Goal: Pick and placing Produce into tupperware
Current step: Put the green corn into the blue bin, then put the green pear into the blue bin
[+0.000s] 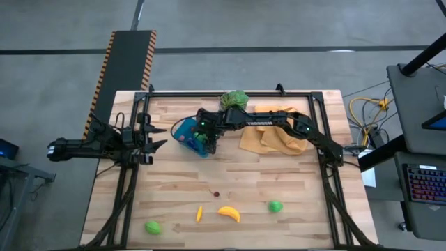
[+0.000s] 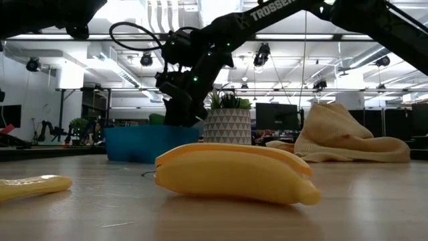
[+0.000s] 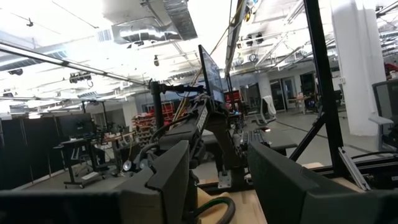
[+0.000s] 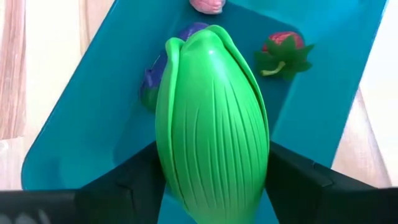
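The left gripper point(image 1: 155, 141) waits at the surface's left edge, jaws parted and empty. Near the front edge lie a green piece point(image 1: 152, 226), a small orange-yellow piece point(image 1: 199, 213), a banana point(image 1: 228, 213) and another green piece point(image 1: 276, 206). The right gripper point(image 1: 206, 143) hangs over the teal tupperware point(image 1: 182, 130) near the back edge, jaws opening around a ribbed green vegetable point(image 4: 211, 124) that hides much of a purple piece point(image 4: 150, 81); a red strawberry point(image 4: 283, 51) lies beside it, and a pink piece is cut off. The arm's lettering reads "TROSSEN", partly cut off.
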Controlling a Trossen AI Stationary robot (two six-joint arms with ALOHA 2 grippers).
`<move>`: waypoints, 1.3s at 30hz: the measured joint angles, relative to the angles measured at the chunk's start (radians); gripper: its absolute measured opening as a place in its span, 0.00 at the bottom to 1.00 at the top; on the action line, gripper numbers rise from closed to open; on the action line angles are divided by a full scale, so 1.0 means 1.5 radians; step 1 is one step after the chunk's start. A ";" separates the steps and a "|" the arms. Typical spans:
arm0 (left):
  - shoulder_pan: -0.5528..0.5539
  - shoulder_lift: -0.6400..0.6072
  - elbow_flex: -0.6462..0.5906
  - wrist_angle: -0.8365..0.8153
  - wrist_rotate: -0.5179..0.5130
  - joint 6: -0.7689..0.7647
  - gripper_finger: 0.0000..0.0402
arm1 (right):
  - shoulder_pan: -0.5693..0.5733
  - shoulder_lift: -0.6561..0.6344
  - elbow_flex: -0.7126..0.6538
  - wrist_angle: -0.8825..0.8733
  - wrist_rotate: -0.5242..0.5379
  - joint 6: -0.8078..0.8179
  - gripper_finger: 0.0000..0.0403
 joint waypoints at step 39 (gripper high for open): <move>0.000 -0.004 0.000 -0.004 0.000 -0.001 0.38 | 0.086 -0.207 0.050 0.120 -0.120 -0.118 0.63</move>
